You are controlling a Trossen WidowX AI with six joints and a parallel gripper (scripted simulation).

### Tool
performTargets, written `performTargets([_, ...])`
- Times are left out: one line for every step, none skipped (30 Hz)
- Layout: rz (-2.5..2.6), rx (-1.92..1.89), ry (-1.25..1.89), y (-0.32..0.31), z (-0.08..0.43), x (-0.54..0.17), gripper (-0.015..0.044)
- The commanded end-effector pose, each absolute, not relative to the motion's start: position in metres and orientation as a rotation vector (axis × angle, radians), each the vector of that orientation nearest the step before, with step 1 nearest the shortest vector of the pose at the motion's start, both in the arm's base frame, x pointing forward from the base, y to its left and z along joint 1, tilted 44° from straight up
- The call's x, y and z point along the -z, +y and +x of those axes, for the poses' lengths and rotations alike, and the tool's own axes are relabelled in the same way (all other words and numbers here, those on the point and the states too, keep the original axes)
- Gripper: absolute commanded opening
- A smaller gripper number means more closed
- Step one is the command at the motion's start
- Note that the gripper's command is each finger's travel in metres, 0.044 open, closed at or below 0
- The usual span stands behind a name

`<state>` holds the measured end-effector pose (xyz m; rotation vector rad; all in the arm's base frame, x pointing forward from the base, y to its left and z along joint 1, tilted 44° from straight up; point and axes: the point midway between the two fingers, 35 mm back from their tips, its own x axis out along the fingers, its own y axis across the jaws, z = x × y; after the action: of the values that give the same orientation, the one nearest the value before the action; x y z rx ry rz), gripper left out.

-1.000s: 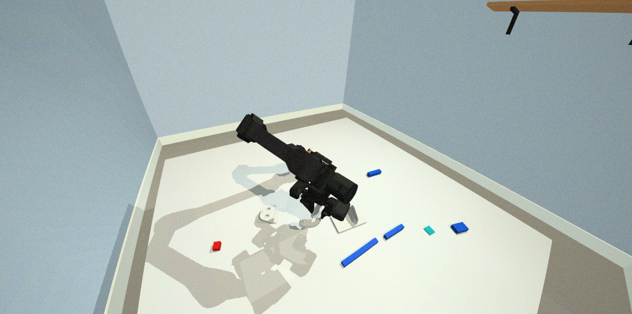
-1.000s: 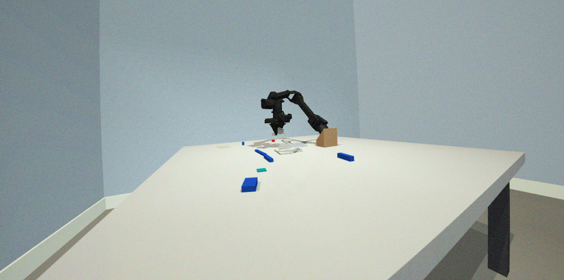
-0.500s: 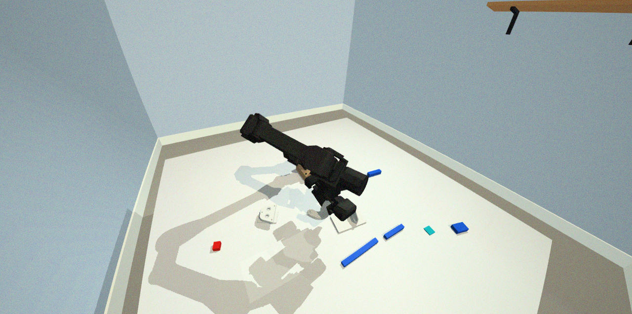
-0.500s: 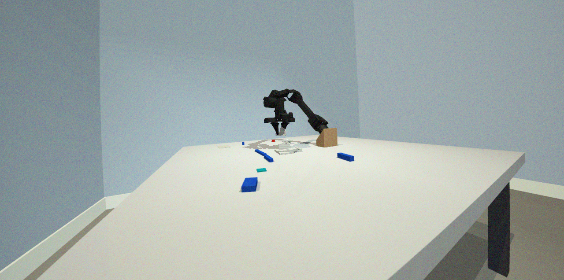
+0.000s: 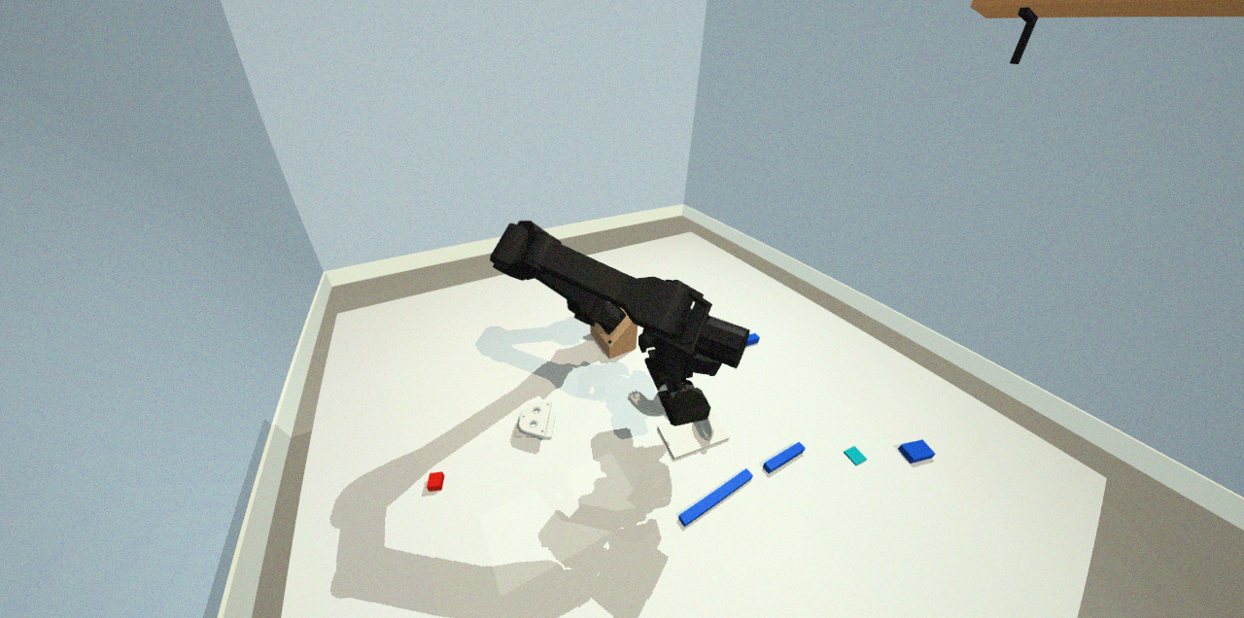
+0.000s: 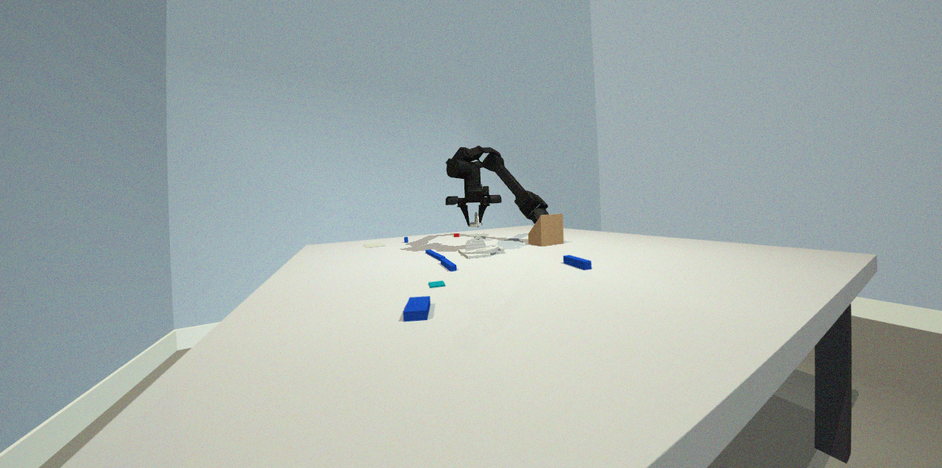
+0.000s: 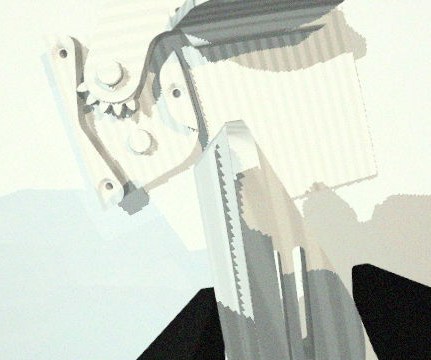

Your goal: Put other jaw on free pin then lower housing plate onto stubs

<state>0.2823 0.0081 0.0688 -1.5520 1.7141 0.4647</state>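
My gripper [image 7: 285, 292] [image 6: 474, 221] is shut on a grey jaw [image 7: 262, 260] with a serrated inner edge; it hangs above the white base. In the top view the fingertips are hidden. The base [image 7: 325, 125] [image 5: 678, 448] lies flat, with its slab to the right in the wrist view. The other jaw [image 7: 270, 17] has its toothed round end around one pin [image 7: 110, 74]. The free pin [image 7: 140, 141] stands bare beside those teeth. The held jaw's gear end is out of the wrist view. The white housing plate [image 5: 535, 420], with two round holes, lies apart, left of the base.
A wooden block [image 5: 615, 337] [image 6: 546, 230] stands at the arm's foot. A red block [image 5: 435, 481], long blue bars [image 5: 714, 497] [image 5: 783, 457], a teal tile [image 5: 854, 455] [image 6: 436, 284] and a blue block [image 5: 916, 451] [image 6: 416, 308] lie around the base.
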Motion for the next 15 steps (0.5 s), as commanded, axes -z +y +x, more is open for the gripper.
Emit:
performTargets([-1.475,-0.375,1.716,0.014,0.279,-0.061,0.0134])
performTargets([-1.455,-0.350,1.715,0.016,0.279,-0.059,0.0134])
performTargets([-1.435,-0.325,1.713,0.017,0.278,-0.058,0.0134])
performTargets([-1.415,-0.301,1.712,0.019,0.278,-0.056,0.0134])
performTargets([-1.394,-0.276,1.710,0.021,0.277,-0.055,0.0134])
performTargets([-1.374,-0.252,1.707,0.022,0.277,-0.053,0.0134])
performTargets([-1.354,-0.228,1.705,0.024,0.276,-0.051,0.0134])
performTargets([-1.334,-0.203,1.702,0.026,0.275,-0.050,0.0134])
performTargets([-1.313,-0.179,1.699,0.027,0.275,-0.048,0.0134])
performTargets([-1.293,-0.155,1.696,0.029,0.274,-0.047,0.0134])
performTargets([-1.272,-0.131,1.693,0.031,0.273,-0.045,0.0134])
performTargets([-1.252,-0.108,1.689,0.032,0.273,-0.044,0.0134])
performTargets([-1.231,-0.084,1.686,0.034,0.272,-0.042,0.0134])
performTargets([-1.211,-0.060,1.682,0.035,0.271,-0.040,0.0134])
performTargets([-1.190,-0.037,1.678,0.037,0.270,-0.039,0.0134])
